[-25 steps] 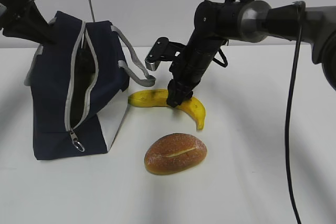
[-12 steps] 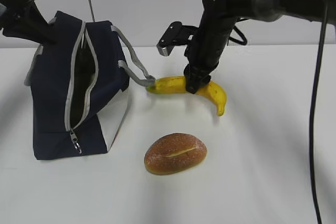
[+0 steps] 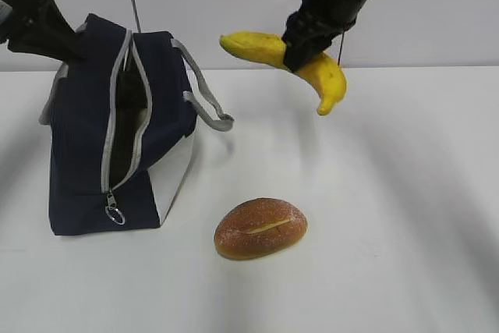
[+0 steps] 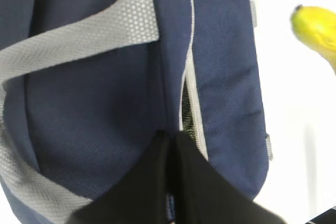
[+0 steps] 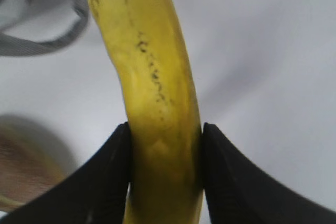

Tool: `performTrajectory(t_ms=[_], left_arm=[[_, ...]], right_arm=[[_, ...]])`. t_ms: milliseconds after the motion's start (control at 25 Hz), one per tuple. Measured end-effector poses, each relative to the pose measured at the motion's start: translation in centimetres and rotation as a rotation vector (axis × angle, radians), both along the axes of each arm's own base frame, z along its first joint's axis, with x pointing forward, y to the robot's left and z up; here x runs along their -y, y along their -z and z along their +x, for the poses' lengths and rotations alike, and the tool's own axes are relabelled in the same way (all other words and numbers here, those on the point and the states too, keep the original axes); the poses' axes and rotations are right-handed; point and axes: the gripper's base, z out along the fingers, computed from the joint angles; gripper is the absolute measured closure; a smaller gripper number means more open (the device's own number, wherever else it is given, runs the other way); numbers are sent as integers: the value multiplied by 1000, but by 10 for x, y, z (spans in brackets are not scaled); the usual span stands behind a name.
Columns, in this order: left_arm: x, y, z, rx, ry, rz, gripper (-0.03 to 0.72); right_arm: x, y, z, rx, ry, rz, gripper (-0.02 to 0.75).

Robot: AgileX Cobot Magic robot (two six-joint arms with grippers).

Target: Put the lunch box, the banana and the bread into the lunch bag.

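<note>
My right gripper is shut on the banana at its middle and holds it in the air, level with the top of the lunch bag and to its right. In the right wrist view, both fingers press the yellow banana. The navy lunch bag stands at the left with its zipper open. My left gripper is shut, pinching the lunch bag fabric beside the zipper. The bread lies on the table in front. No lunch box is in view.
A grey strap handle hangs off the bag's right side, below the banana's left tip. The zipper's ring pull dangles at the bag's front lower corner. The white table stretches to the right of the bread.
My right gripper has lifted the banana off the table, up and slightly right, to the bag's top height. The bag handle has dropped clear of the banana's tip. The left arm has stayed put.
</note>
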Motion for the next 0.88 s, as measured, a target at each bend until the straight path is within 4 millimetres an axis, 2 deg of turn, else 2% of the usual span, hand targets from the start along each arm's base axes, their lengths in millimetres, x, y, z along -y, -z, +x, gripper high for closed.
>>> performTrajectory(t_ms=[160, 280, 520, 720, 880], left_arm=[[1, -1, 1, 5, -5, -13, 687], [2, -1, 1, 6, -8, -26, 687], [4, -3, 1, 4, -6, -61, 687], [4, -3, 0, 2, -3, -61, 687], [4, -3, 0, 0, -2, -64, 687]], right_arm=[[-14, -24, -18, -87, 23, 228, 443], [-25, -28, -24, -168, 47, 365, 443], [-57, -33, -32, -230, 86, 530, 443], [-75, -15, -28, -302, 154, 567, 443], [-87, 6, -17, -319, 197, 607, 442]])
